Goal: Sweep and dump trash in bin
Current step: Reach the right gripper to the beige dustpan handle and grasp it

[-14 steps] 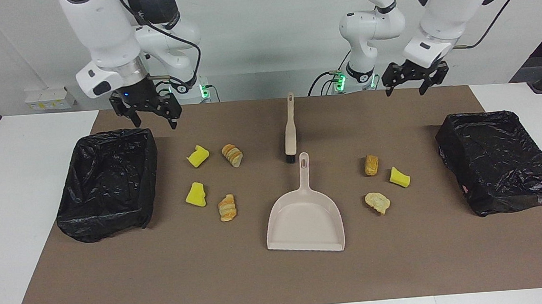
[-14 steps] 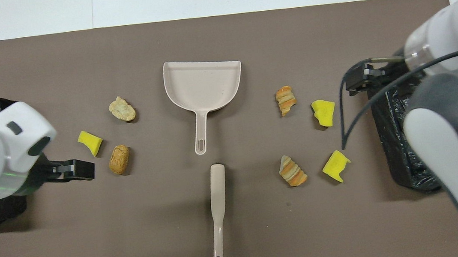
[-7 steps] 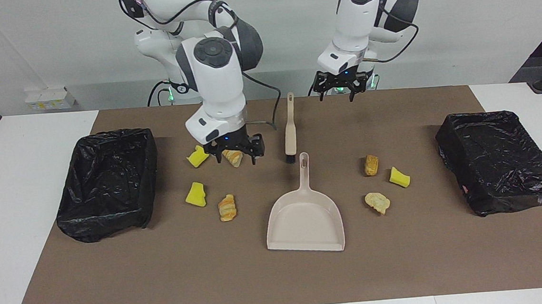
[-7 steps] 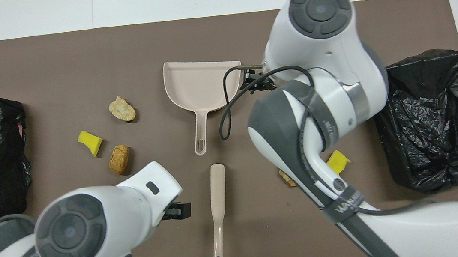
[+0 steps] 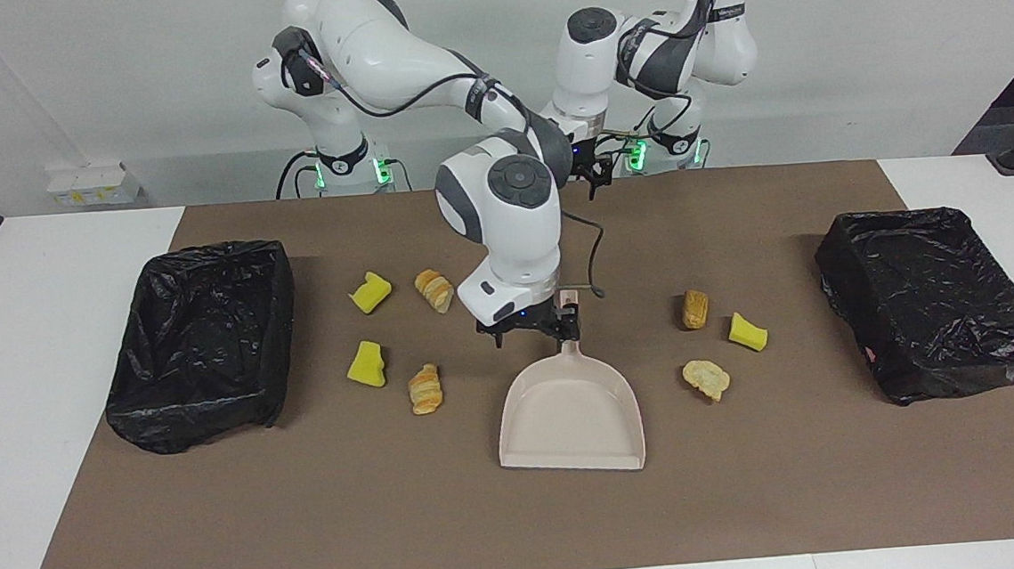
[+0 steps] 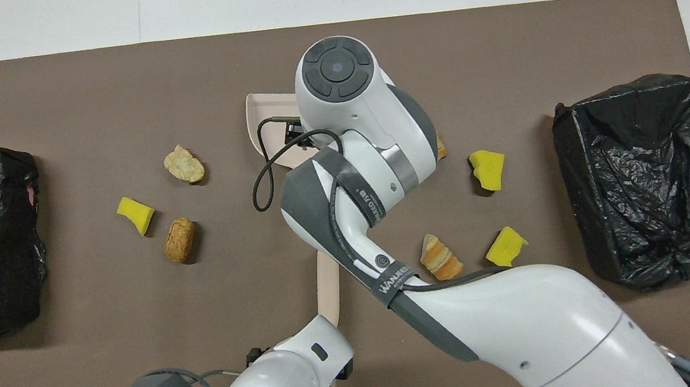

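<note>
You are looking at the tool pick-up step, as I judge it: nothing is swept yet and all seven bits of trash are lying on the brown mat [image 5: 754, 499]. Two yellow sponge chunks [image 5: 371, 292] [image 5: 366, 364] and two croissant-like pieces [image 5: 434, 290] [image 5: 425, 388] are sitting between the dustpan [image 5: 570, 414] and the black-lined bin [image 5: 203, 404] at the right arm's end of the table. One more sponge chunk [image 5: 747, 332] and two bread pieces [image 5: 694, 308] [image 5: 706, 378] are lying toward the other bin [image 5: 968, 368] at the left arm's end.

The right gripper [image 5: 530, 335] is hanging high with its fingers spread, gripping nothing. It is still well above the dustpan handle [image 5: 569, 301], which is showing against one finger rather than between the two. The left gripper [image 5: 593, 180] is hanging over the end of the brush [image 6: 327, 280] nearest the robots. Whether that gripper is spread or pressed together I cannot tell, since the arms are covering it in both views.

For the next move, you are needing to shift the right gripper sideways and down so the handle is sitting between the fingers, then pinch it. The left gripper is needing to drop squarely onto the brush handle. The two wrists are working close together, so be watching for the cable and the elbows crossing
</note>
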